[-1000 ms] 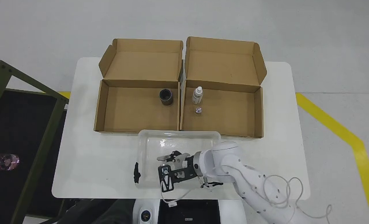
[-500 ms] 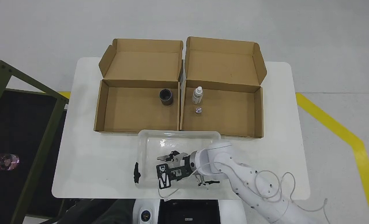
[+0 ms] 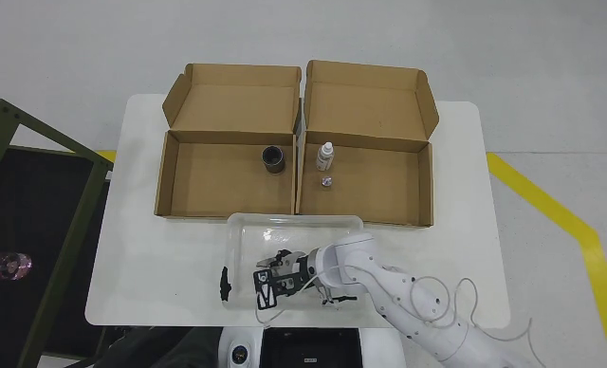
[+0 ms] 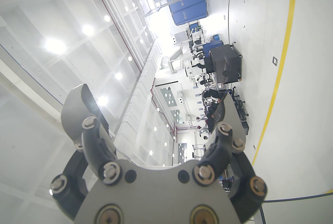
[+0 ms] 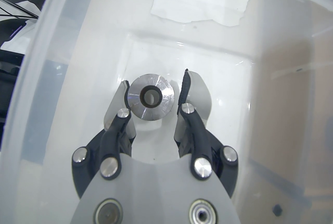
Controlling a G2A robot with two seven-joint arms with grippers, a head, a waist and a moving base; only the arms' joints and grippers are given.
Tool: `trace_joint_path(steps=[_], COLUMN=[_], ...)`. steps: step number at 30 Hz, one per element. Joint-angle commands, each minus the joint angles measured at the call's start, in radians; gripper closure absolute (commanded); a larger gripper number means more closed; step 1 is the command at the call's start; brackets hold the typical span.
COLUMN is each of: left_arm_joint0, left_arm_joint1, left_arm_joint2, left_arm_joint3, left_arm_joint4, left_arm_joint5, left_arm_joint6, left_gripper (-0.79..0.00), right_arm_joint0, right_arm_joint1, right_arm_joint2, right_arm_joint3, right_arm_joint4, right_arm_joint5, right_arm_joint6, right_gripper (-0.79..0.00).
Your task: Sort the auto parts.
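A silver metal bushing [image 5: 164, 102] with a centre hole lies on the floor of the clear plastic bin [image 3: 294, 217]. My right gripper [image 5: 156, 81] is down inside the bin, open, with its fingers on either side of the bushing. Neither pad touches the bushing. From above, the right gripper [image 3: 275, 279] sits in the bin's left half near the front wall. My left gripper [image 4: 153, 94] points out across the room, open with nothing in it.
Two open cardboard boxes stand behind the bin. The left box [image 3: 204, 178] holds a black cylinder [image 3: 273, 159]. The right box [image 3: 389, 188] holds a white bottle [image 3: 325, 156] and a small part [image 3: 326, 181]. A black scrap [image 3: 225, 285] lies left of the bin.
My right gripper has slid a little to the left inside the bin.
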Motion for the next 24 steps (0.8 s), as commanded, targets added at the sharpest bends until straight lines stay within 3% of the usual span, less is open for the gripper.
trace_joint_path(steps=[1, 4, 24], left_arm_joint0=[0.0, 0.0, 0.0], left_arm_joint1=[0.0, 0.0, 0.0], left_arm_joint2=[0.0, 0.0, 0.0], left_arm_joint3=[0.0, 0.0, 0.0], left_arm_joint4=[0.0, 0.0, 0.0], left_arm_joint5=[0.0, 0.0, 0.0], left_arm_joint6=[0.0, 0.0, 0.0], left_gripper=[-0.785, -0.785, -0.785], right_arm_joint0=[0.002, 0.003, -0.007], right_arm_joint1=[0.0, 0.0, 0.02], right_arm_joint2=[-0.004, -0.008, 0.08], right_arm_joint3=[-0.004, -0.009, -0.165], right_arm_joint4=[-0.001, -0.001, 0.098], right_arm_joint5=[-0.004, -0.006, -0.002], right_arm_joint6=[-0.001, -0.002, -0.035], right_gripper=[-0.194, -0.003, 0.0])
